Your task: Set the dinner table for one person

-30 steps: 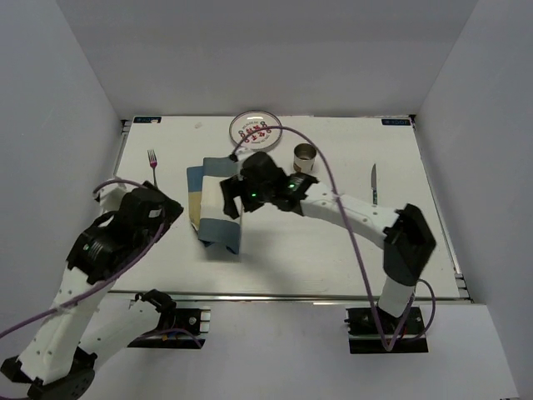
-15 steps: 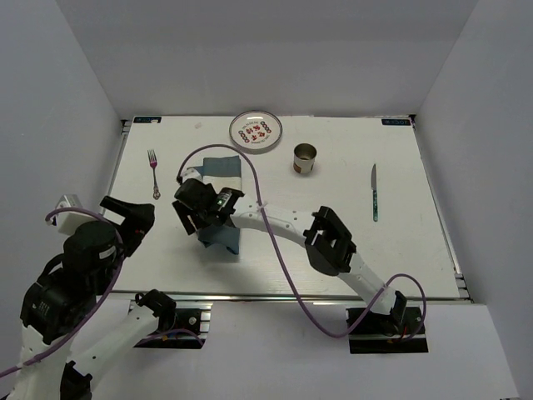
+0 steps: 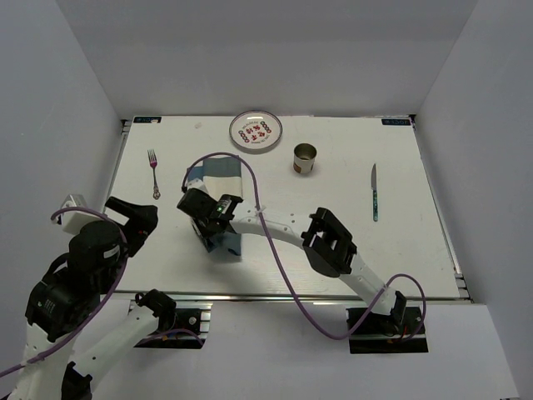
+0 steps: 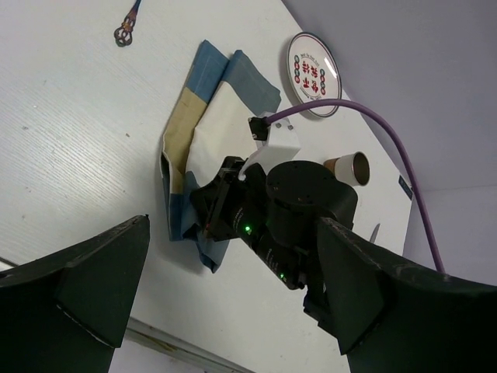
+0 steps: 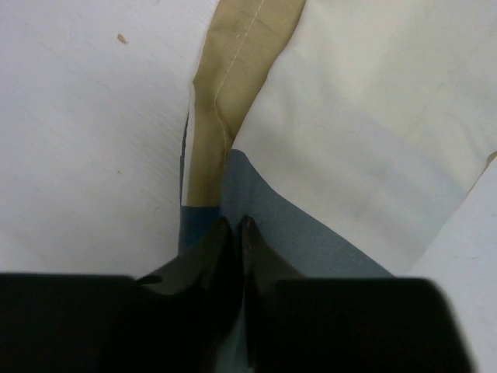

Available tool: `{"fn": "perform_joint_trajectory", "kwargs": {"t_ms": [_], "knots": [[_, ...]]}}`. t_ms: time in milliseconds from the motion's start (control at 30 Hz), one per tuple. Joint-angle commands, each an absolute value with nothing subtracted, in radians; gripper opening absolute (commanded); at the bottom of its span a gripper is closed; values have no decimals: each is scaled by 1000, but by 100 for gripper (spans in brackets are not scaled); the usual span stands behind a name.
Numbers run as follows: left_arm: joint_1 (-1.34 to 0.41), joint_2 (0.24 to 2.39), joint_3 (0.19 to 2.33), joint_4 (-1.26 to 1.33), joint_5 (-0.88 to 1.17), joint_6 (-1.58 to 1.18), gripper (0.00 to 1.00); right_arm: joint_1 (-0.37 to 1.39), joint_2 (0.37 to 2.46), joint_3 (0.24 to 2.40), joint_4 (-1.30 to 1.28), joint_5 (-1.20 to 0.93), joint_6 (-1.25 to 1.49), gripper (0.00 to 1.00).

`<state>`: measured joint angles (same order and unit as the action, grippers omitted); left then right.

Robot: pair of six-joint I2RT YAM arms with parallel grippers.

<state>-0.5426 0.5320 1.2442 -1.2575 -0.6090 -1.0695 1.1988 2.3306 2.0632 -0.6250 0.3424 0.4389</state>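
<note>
Right gripper (image 5: 235, 233) clenched on placemat (image 5: 349, 116) edge.
Left gripper (image 4: 231, 233) released, above the counter (image 3: 358, 233), holding nothing.

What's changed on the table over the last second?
The right gripper swept left and nearer across the blue-and-tan cloth placemat and now pinches its blue near edge. The left gripper, open, drew back toward the near left. The pink fork, patterned round plate, small round cup and teal-handled knife stayed put.
</note>
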Motion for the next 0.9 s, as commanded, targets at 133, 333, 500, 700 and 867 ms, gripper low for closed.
{"fn": "perform_joint_trajectory", "kwargs": {"t_ms": [133, 333, 500, 700, 867], "knots": [[-546, 548, 1236, -1221, -598, -1035, 98, 1198, 2192, 1990, -594, 364, 469, 5], [-546, 610, 1161, -1138, -555, -999, 98, 1178, 2016, 1772, -459, 376, 508, 0], [-546, 663, 1076, -1013, -488, -960, 98, 1134, 1751, 1455, -254, 406, 589, 0], [-537, 773, 947, -791, -408, -933, 98, 1069, 1484, 1109, -219, 602, 765, 0], [-537, 909, 825, -567, -327, -934, 98, 1025, 1301, 835, -218, 689, 923, 0]]}}
